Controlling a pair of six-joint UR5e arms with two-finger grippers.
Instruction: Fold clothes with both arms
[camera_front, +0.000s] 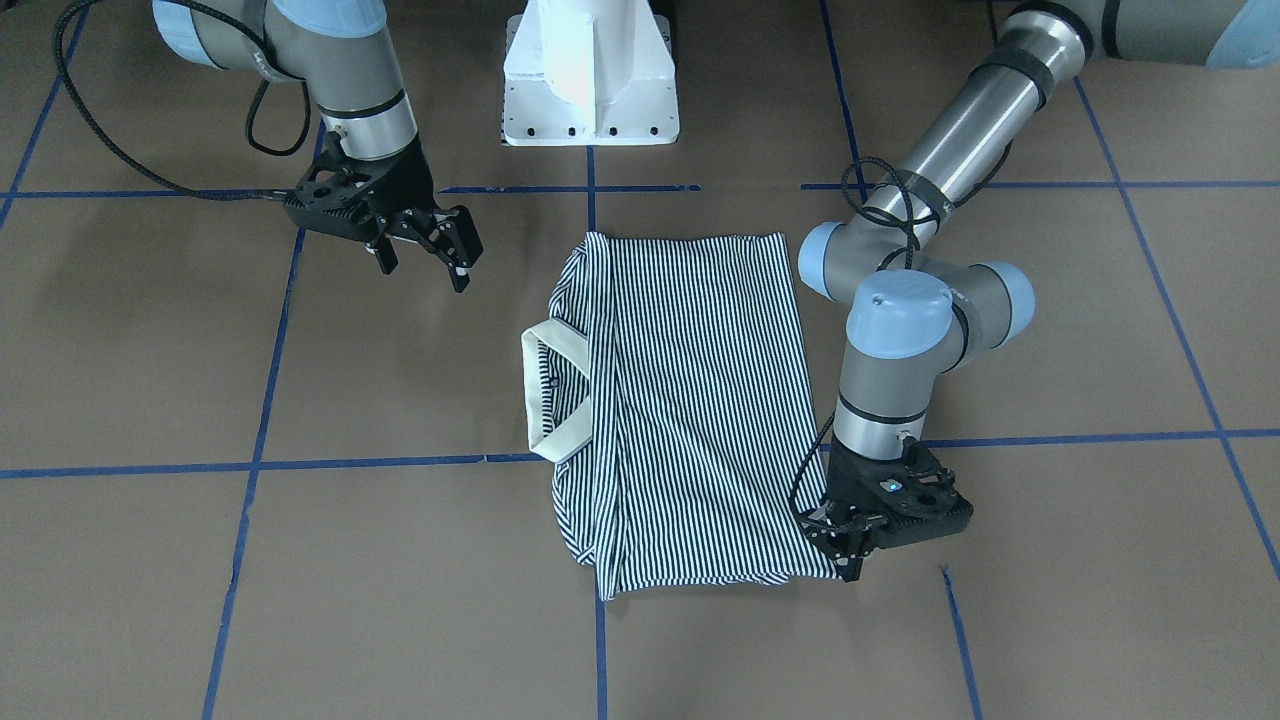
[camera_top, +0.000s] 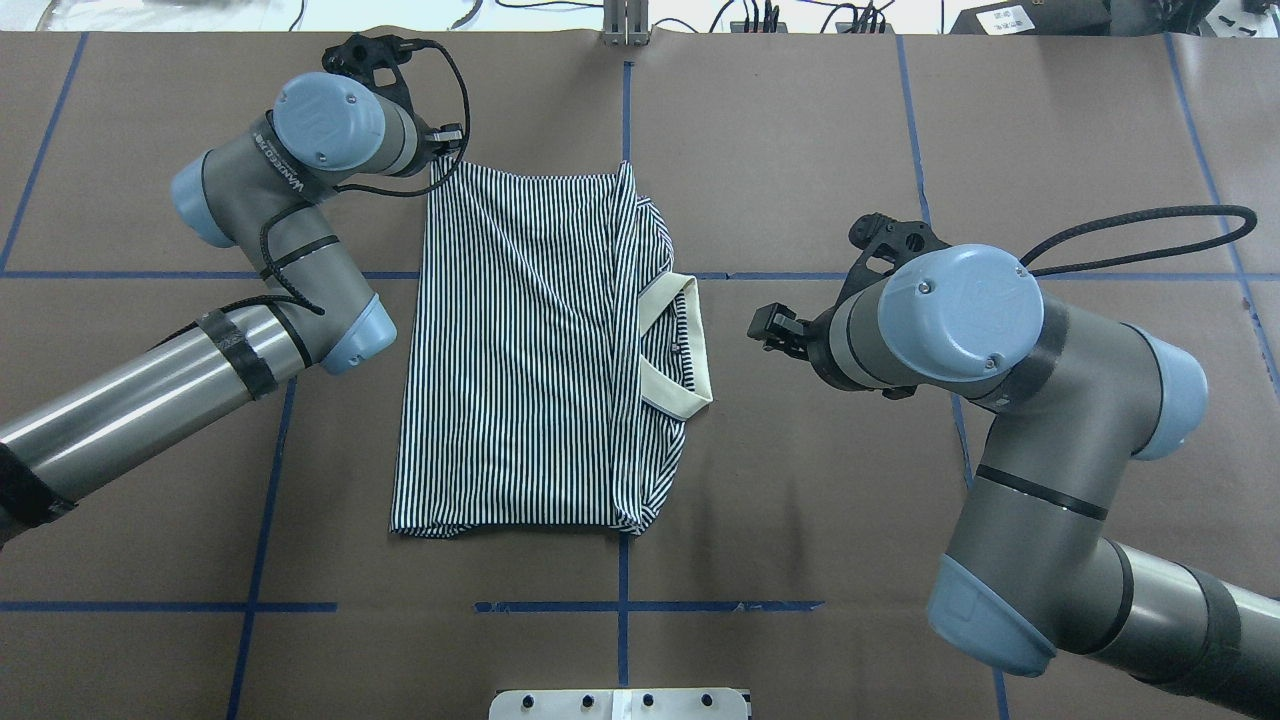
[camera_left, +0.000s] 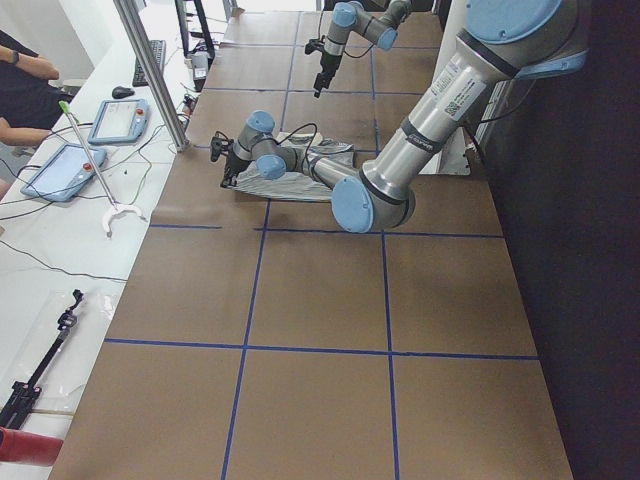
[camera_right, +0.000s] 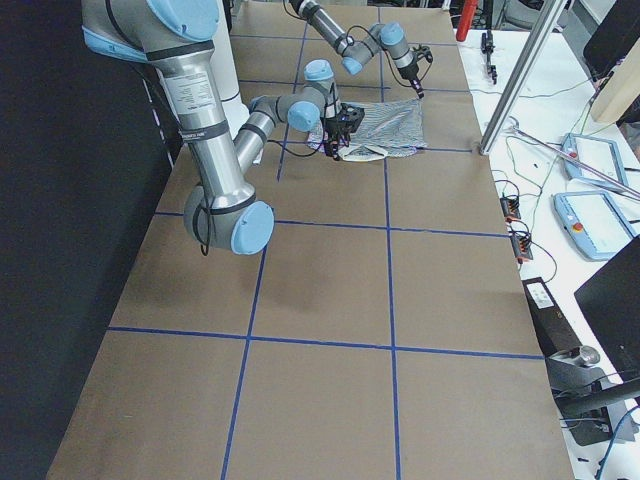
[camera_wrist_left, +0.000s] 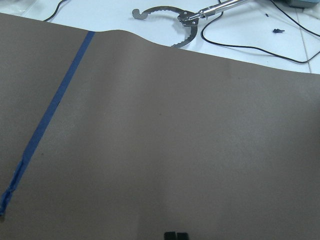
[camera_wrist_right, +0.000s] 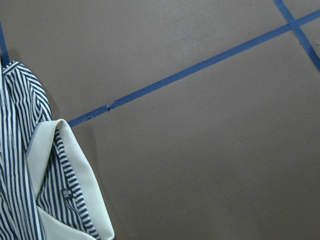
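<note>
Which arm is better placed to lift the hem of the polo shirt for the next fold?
Left. The left gripper is right at the polo shirt's far hem corner; the right gripper hangs open beyond the collar, apart from the cloth. Whether the left already grips is unclear.

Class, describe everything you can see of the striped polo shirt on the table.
The polo shirt is soft cloth with thin navy-and-white stripes and a plain cream collar. It lies flat on the brown table, folded into a rough rectangle, slightly rumpled, collar toward the robot's right. The left gripper sits at its far left corner; whether it pinches the cloth is unclear. The right gripper hangs clear.
</note>
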